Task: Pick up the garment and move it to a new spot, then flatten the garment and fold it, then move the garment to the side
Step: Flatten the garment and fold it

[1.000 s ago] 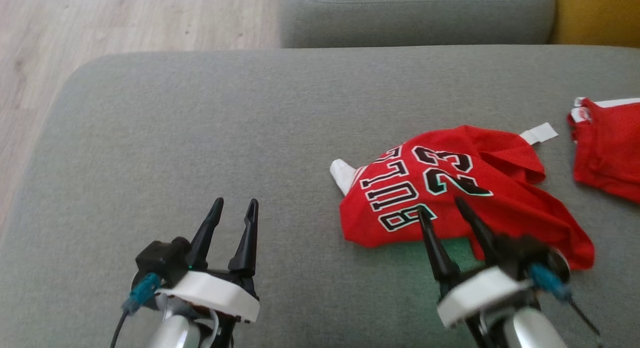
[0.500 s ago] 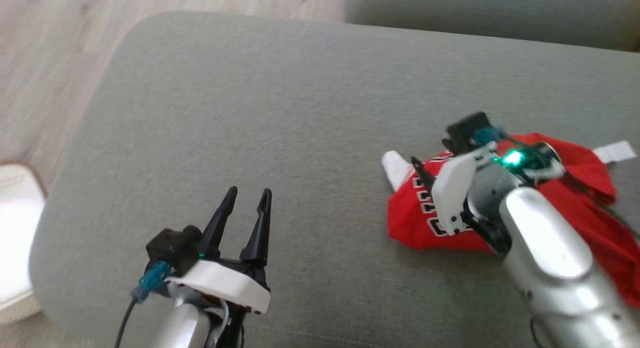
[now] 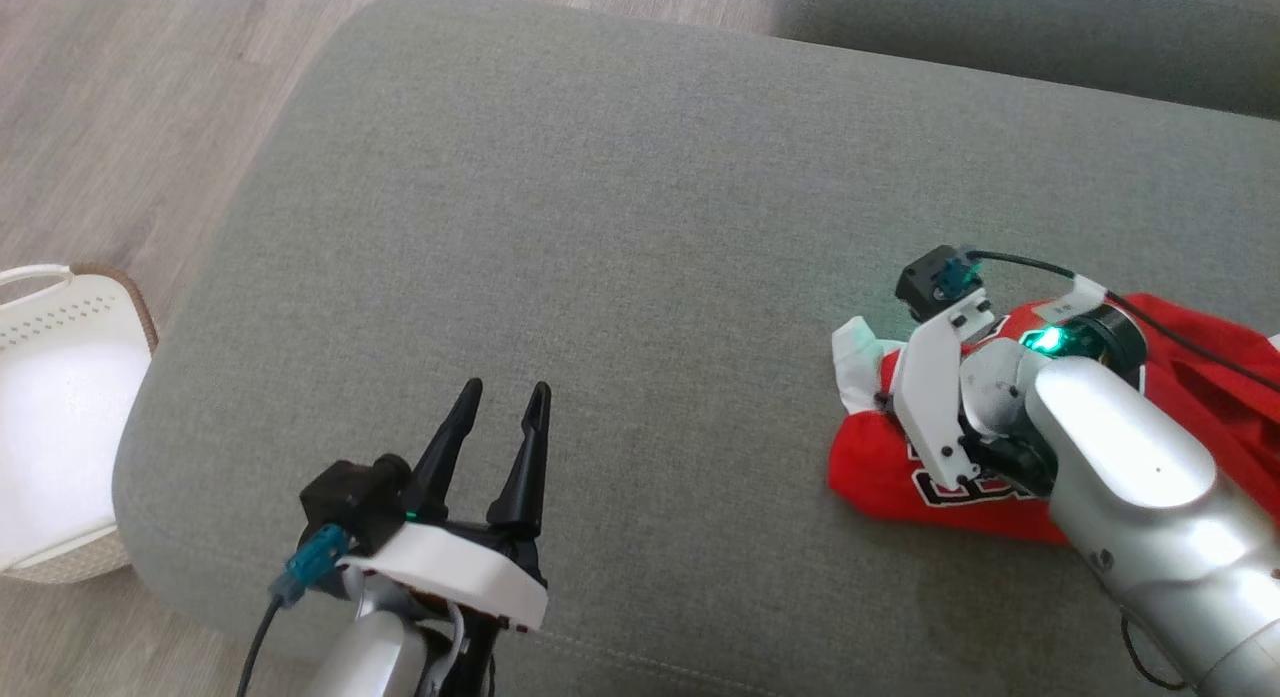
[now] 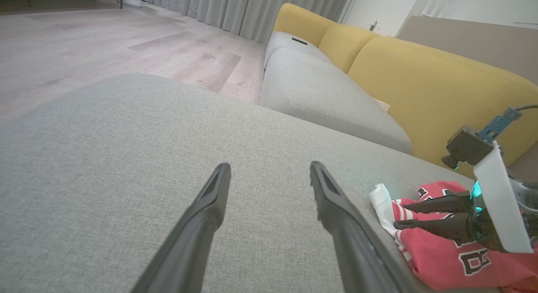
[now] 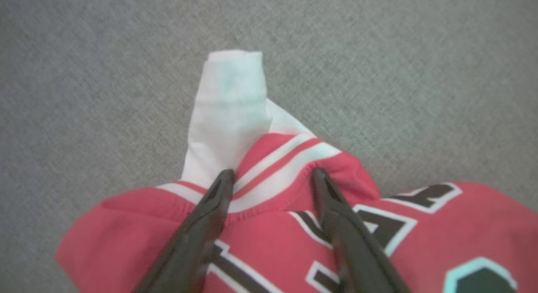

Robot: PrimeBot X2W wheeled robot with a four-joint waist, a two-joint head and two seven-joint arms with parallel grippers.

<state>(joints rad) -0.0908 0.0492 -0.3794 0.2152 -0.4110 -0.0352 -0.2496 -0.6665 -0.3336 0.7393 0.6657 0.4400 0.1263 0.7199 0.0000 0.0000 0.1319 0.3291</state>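
Observation:
The garment (image 3: 872,469) is a crumpled red jersey with black lettering and a white striped edge, lying at the right of the grey cushion (image 3: 600,227). My right gripper (image 5: 272,172) points down onto its left end. Its jaws are open, and the fingertips (image 5: 225,178) press on the fabric either side of the striped trim. A white flap (image 5: 229,116) sticks out just past them. The left wrist view shows that gripper (image 4: 402,217) from the side, low on the jersey (image 4: 441,261). My left gripper (image 3: 505,392) hovers open with nothing in it over bare cushion, well left of the garment.
A white basket (image 3: 60,417) stands on the wooden floor (image 3: 120,97) off the cushion's left edge. Beyond the cushion are a grey sofa seat (image 4: 328,99) and a yellow backrest (image 4: 420,83).
The head camera has swung, so the whole picture shifted. My right arm has reached over the jersey and turned its fingers down onto the striped left edge. The left gripper has shifted a little sideways.

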